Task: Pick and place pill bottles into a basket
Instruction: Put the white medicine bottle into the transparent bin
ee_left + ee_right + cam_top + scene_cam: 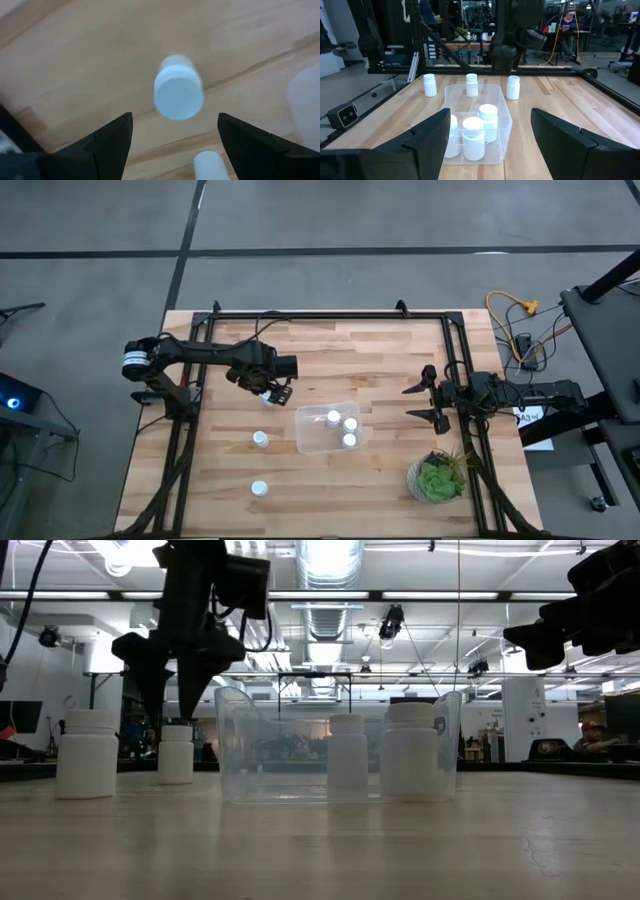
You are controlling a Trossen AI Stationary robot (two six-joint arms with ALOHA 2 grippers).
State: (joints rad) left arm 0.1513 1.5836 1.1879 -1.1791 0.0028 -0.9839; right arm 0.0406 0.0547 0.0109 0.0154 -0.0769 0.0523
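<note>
- Two pill bottles (260, 439) stand on the table (380, 350), left of the basket (310, 435).
- Left gripper (277, 394), fingers spread, hovers over a third bottle (178, 93) near the basket's far-left corner.
- Three bottles (349, 440) sit inside the basket.
- Right gripper (421, 401) waits open, right of it.

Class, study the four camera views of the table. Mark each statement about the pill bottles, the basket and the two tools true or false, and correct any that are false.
1. Three pill bottles stand inside the clear basket. True.
2. The left tool grips a bottle lifted off the table. False: its fingers are open above a bottle standing on the wood.
3. Two bottles stand on the table on the basket's left-arm side. True.
4. The potted plant sits inside the basket. False: it stands on the table near the right arm.
5. The right tool hovers open and empty, away from the basket. True.
</note>
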